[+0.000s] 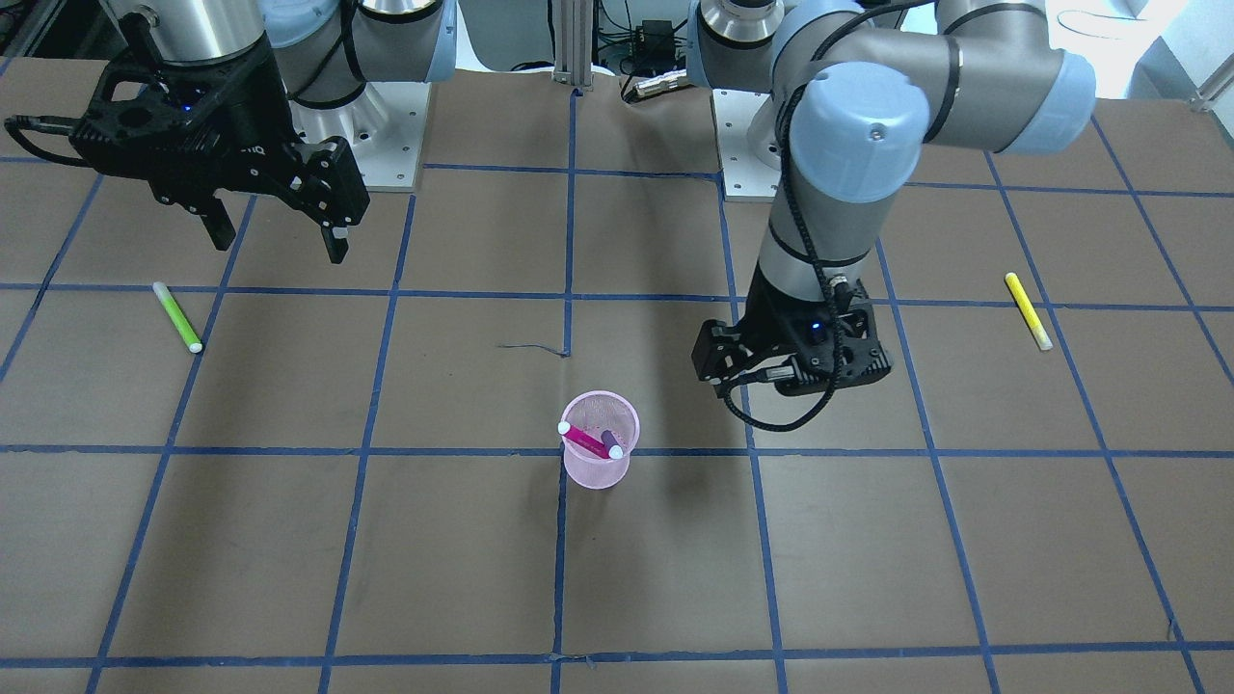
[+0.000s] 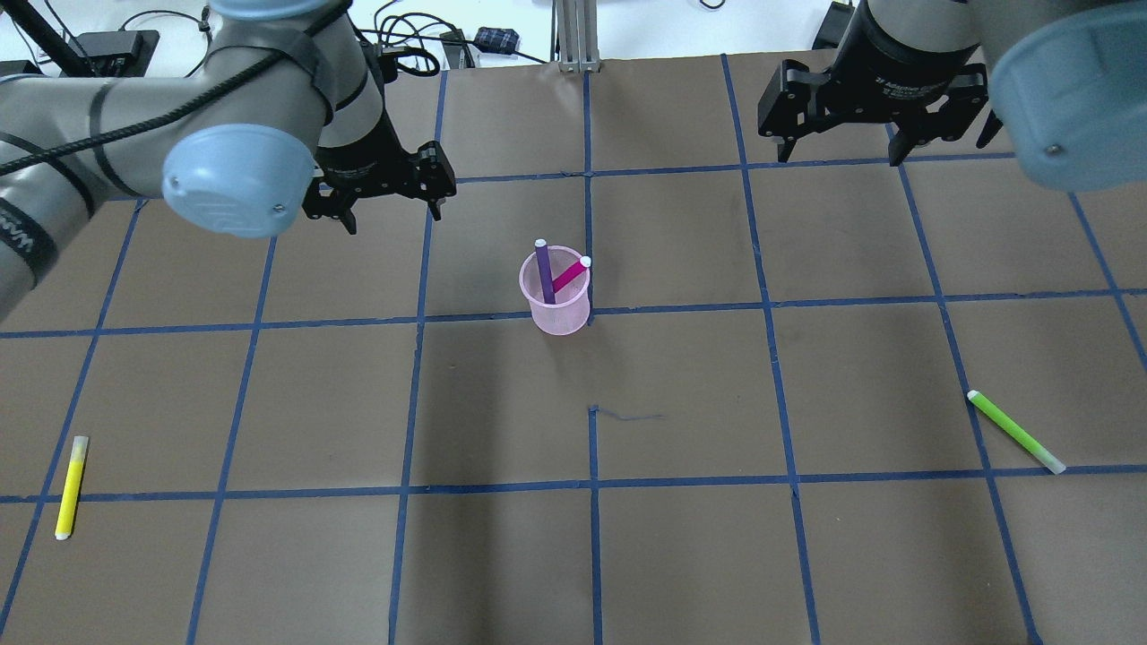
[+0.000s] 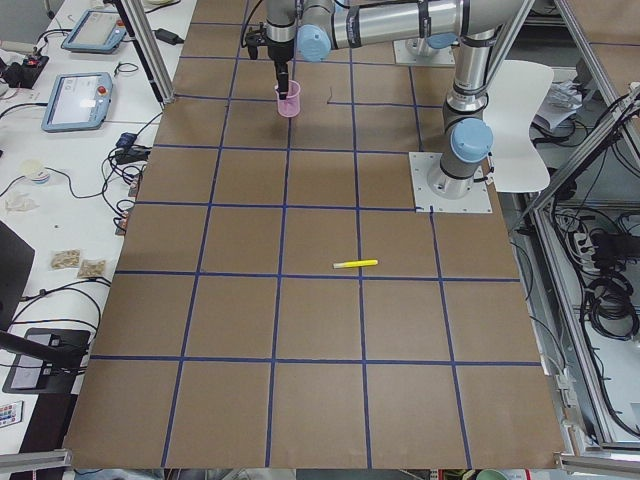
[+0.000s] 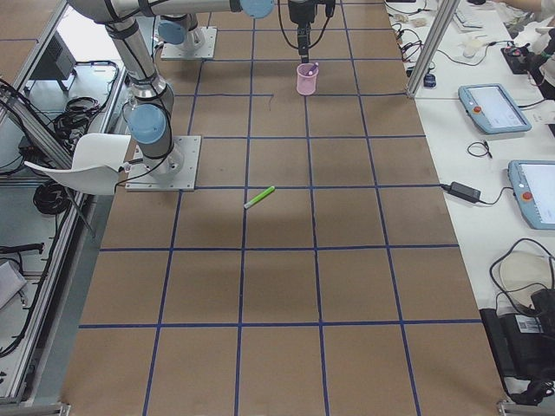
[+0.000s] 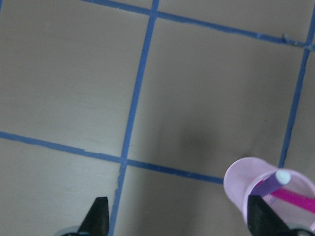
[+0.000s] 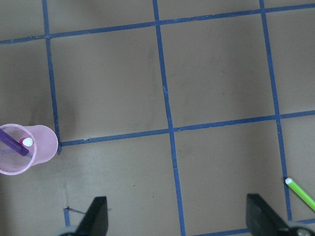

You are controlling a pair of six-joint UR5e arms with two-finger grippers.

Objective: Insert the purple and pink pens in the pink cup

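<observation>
A translucent pink mesh plastic cup (image 2: pixel 556 303) stands upright near the middle of the brown paper-covered desk (image 2: pixel 681 537), between the two arms and a little toward the edge away from the robot, just beside a crossing of the blue tape lines. Both of the task's pens are inside it. The slim purple pen with a white cap (image 2: pixel 544 273) leans on the rim on the robot's left. The slim pink pen with a white cap (image 2: pixel 570 274) leans toward the right, and the two cross low in the cup. The left gripper (image 2: pixel 392 215) hovers above bare paper just to the left of the cup, apart from it. Its fingers are spread wide with nothing between them, and its wrist view shows only desk in the gap, with the cup off to one side. The right gripper (image 2: pixel 840 154) hangs well off toward the right end, high over the desk, equally wide open and empty. A yellow pen (image 2: pixel 70 486) lies toward the left end and a green pen (image 2: pixel 1015 432) toward the right end, both flat on the paper, and the task asks for neither. Judging from this, the insertion is complete and the pens sit securely. I see nothing left except perhaps drawing the arms back.
</observation>
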